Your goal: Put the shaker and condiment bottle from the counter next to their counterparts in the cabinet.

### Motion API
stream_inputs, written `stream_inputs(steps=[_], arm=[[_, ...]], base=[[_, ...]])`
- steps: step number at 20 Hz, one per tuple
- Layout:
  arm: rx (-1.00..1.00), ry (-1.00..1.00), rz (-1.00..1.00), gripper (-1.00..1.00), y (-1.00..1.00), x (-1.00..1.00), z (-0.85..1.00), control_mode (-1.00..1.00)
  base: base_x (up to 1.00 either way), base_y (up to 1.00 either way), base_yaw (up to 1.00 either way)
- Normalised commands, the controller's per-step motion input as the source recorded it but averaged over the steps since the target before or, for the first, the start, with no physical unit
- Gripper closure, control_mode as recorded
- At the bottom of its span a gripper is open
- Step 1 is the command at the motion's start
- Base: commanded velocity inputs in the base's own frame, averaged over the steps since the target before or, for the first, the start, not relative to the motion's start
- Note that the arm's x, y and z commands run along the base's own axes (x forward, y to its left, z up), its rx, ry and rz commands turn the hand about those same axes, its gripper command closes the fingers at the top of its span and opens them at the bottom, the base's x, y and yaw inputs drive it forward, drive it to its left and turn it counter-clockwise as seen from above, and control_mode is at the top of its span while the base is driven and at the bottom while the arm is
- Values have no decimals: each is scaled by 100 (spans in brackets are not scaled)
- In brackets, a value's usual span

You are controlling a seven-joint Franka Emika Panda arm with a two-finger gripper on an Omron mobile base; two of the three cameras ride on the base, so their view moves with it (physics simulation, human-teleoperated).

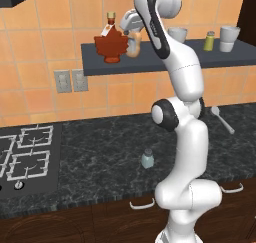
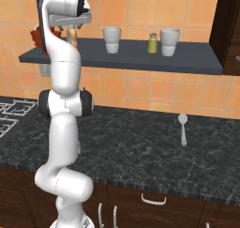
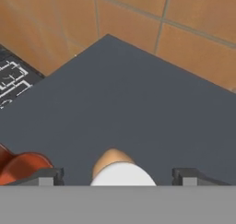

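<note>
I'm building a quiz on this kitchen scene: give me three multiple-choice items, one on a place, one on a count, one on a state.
1. Where is the blue-grey shaker?
A on the counter
B on the shelf
C on the stove

2. How many white cups stand on the shelf?
A one
B two
C four

3. How do the jaws stand around the beige bottle?
A shut tight
B spread apart
C missing

Answers: 1 A, it stands on the black stone; 2 B, one on each side of the yellow-green shaker; 3 B, fingertips wide of the cap.
</note>
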Motion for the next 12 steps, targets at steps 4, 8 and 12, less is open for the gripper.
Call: stream_inputs(steps=[4, 8, 12], arm=[[0, 0, 0, -100, 0, 4, 0, -100], [0, 0, 0, -100, 0, 5, 5, -100], [0, 0, 0, -100, 0, 3, 21, -100]], base=[[0, 0, 0], [0, 0, 0], [0, 0, 0]])
